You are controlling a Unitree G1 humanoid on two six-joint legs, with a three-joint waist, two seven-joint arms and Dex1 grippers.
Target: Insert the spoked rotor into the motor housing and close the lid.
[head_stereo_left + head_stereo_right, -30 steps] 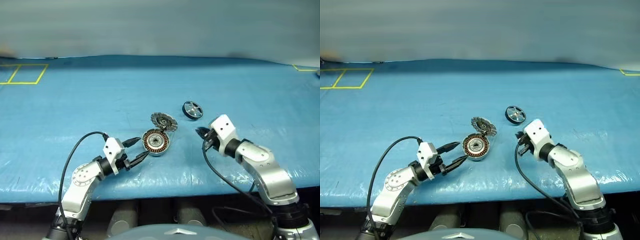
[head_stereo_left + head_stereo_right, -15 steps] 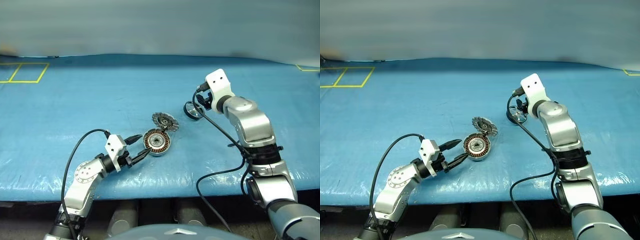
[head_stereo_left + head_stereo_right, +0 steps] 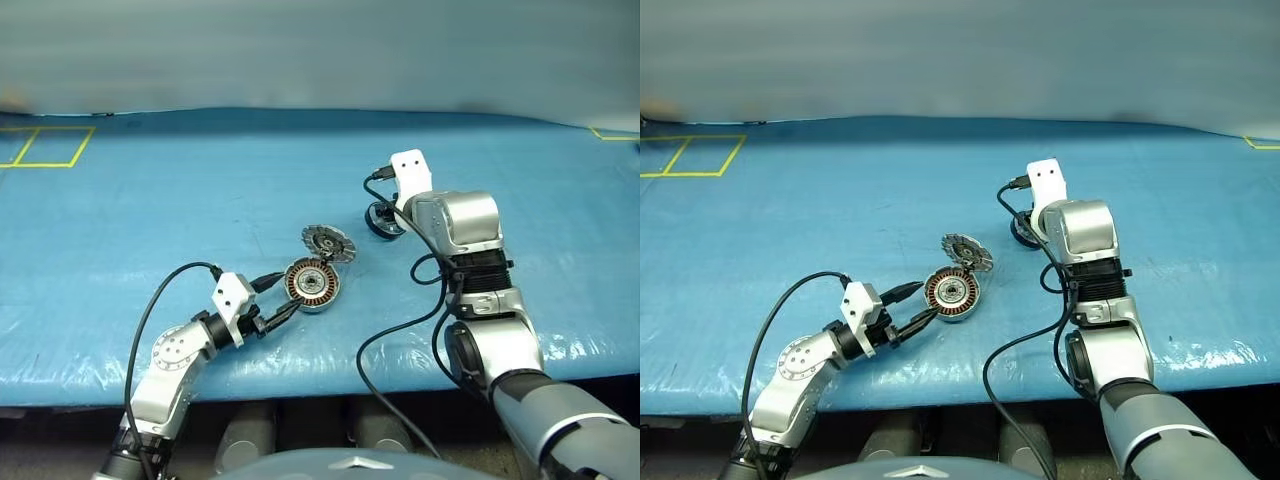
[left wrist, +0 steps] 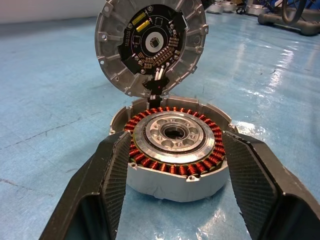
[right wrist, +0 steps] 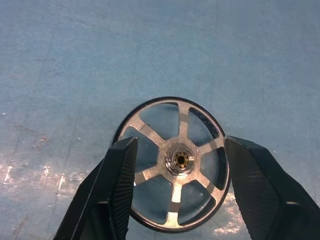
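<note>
Lying between spread right pincer (image 5: pixel 175 185) fingers, spoked rotor (image 5: pixel 172 162)

The left arm lies low and bent, its gripper (image 4: pixel 175 165) pointing level, forward and to the right, fingers (image 4: pixel 107 175) spread apart. The right arm reaches forward, wrist bent downward, so that its gripper (image 5: pixel 177 165) points down and ahead, fingers (image 5: pixel 250 175) set wide apart.
</note>
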